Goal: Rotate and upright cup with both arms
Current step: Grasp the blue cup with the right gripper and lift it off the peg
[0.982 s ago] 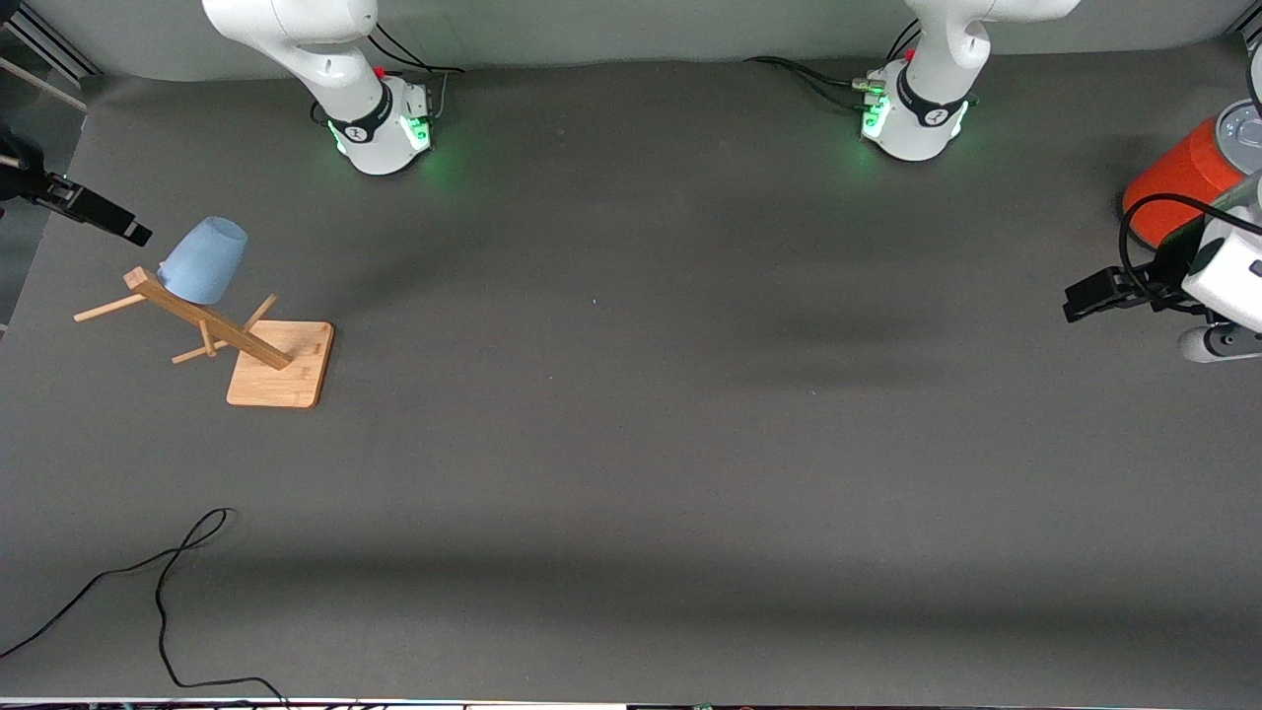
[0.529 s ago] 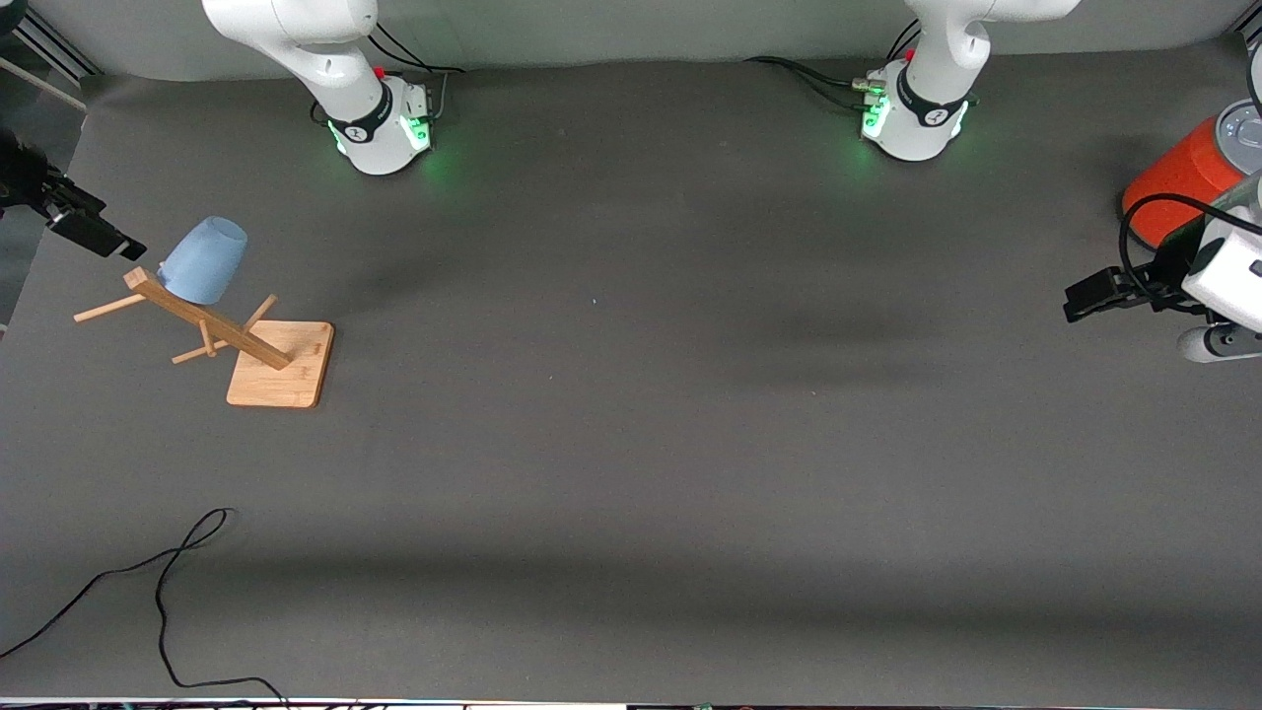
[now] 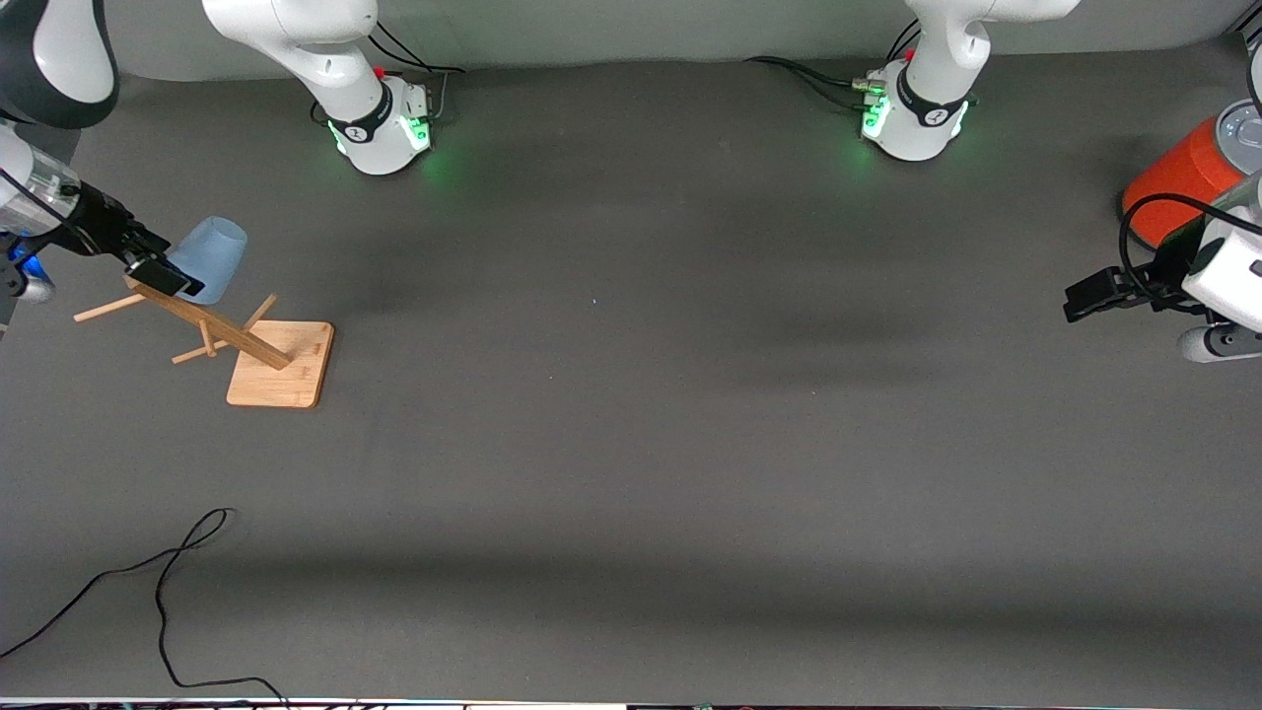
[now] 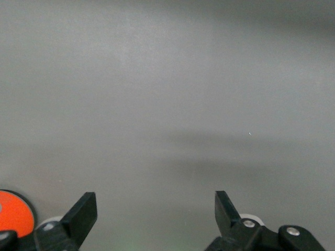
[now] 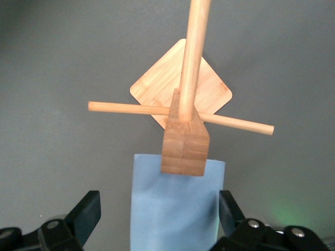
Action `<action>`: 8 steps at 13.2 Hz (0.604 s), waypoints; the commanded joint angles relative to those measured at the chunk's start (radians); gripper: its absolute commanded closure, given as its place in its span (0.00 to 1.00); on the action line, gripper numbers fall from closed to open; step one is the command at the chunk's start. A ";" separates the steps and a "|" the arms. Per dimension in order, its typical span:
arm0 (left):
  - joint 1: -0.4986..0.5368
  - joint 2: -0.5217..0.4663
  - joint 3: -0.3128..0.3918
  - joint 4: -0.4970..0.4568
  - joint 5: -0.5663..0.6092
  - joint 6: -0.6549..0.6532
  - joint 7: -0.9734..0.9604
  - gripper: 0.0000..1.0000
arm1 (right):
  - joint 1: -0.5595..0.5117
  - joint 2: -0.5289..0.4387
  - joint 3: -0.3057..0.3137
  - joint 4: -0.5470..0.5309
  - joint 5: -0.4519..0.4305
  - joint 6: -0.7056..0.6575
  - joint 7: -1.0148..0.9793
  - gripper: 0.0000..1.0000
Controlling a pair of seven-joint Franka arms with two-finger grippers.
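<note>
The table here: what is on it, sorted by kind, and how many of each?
Pale-blue cup, hung upside down on the rack: 1
Wooden rack: 1
Orange canister: 1
Black cable: 1
Robot arms: 4, with the open right gripper around the cup and the open left gripper waiting over bare table
Total: 8
</note>
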 commanded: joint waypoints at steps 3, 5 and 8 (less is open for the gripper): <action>-0.004 -0.013 0.006 -0.003 -0.010 -0.011 0.015 0.00 | 0.013 -0.004 -0.009 -0.056 0.017 0.053 0.022 0.00; -0.002 -0.013 0.006 -0.004 -0.010 -0.011 0.015 0.00 | 0.013 -0.006 -0.009 -0.056 0.017 0.048 0.022 0.44; -0.002 -0.013 0.006 -0.004 -0.010 -0.011 0.015 0.00 | 0.014 -0.009 -0.009 -0.055 0.017 0.044 0.021 0.67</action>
